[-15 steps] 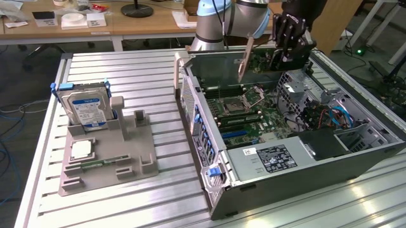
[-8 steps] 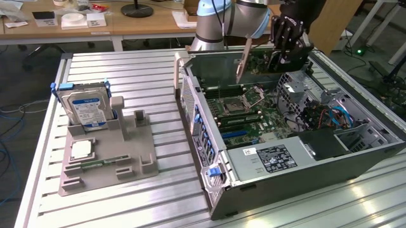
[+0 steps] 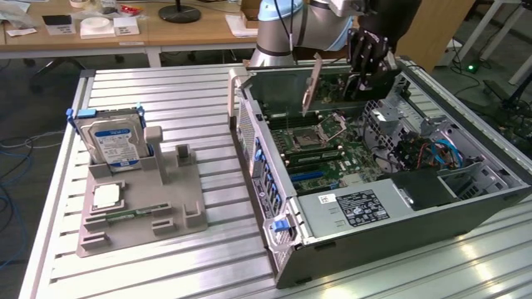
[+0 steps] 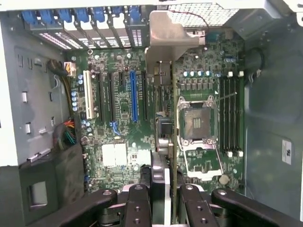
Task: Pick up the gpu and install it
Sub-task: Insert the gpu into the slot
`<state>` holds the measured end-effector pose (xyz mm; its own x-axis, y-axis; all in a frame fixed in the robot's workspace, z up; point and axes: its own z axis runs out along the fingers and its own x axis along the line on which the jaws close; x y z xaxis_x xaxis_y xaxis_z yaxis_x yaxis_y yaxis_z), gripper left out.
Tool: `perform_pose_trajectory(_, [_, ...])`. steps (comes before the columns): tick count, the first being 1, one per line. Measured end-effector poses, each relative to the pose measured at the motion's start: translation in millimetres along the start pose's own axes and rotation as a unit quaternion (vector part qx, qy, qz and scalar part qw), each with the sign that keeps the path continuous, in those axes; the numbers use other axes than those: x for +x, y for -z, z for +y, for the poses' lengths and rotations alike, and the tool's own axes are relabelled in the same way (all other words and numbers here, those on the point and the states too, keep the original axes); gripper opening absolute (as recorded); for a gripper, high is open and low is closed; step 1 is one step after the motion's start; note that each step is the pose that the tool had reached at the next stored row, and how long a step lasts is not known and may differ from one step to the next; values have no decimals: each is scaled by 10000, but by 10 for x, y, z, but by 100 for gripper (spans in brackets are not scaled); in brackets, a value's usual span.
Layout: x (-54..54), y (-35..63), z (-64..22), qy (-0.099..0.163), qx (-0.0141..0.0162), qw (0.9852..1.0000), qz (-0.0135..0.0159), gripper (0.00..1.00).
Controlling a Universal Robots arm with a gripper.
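Gripper (image 4: 163,198) clamped on card (image 4: 163,94), held edge-down over open computer case (image 3: 465,212). Pickup done; card not yet seated in blue slot (image 4: 133,94).

an open computer case (image 3: 374,205) fills the exterior view's right; a fixture tray (image 3: 141,205) sits lower left, a hard drive (image 3: 112,143) standing at its far end; the gpu (image 3: 312,87) hangs above the case's motherboard (image 3: 320,152).

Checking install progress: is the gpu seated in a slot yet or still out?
Out. The gpu hangs edge-on in the gripper above the motherboard, bracket toward the case's rear; the blue slot is bare.
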<state>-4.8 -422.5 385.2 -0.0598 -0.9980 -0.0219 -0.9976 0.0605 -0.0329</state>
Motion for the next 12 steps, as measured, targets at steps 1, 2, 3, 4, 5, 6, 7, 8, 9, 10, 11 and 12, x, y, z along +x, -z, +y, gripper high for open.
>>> perform_pose_trajectory(1, [0,-20,3,49,-1,10000,-2,28])
perform_pose_trajectory(2, [2,-36,4,93,-4,10000,-4,28])
perform_pose_trajectory(3, [5,-56,5,145,-8,9999,-6,28])
perform_pose_trajectory(4, [7,-73,9,184,-9,9998,-7,28])
perform_pose_trajectory(5, [10,-90,38,192,-9,9998,-7,28])
perform_pose_trajectory(6, [13,-107,81,192,-9,9998,-6,28])
perform_pose_trajectory(7, [12,-124,106,183,-9,9998,2,28])
perform_pose_trajectory(8, [6,-141,116,154,-8,9999,16,28])
perform_pose_trajectory(9, [4,-161,122,104,-6,9999,27,28])
perform_pose_trajectory(10, [4,-180,127,46,-4,10000,33,28])
perform_pose_trajectory(11, [5,-198,130,-11,-3,10000,37,28])
perform_pose_trajectory(12, [6,-215,136,-31,-3,10000,40,28])
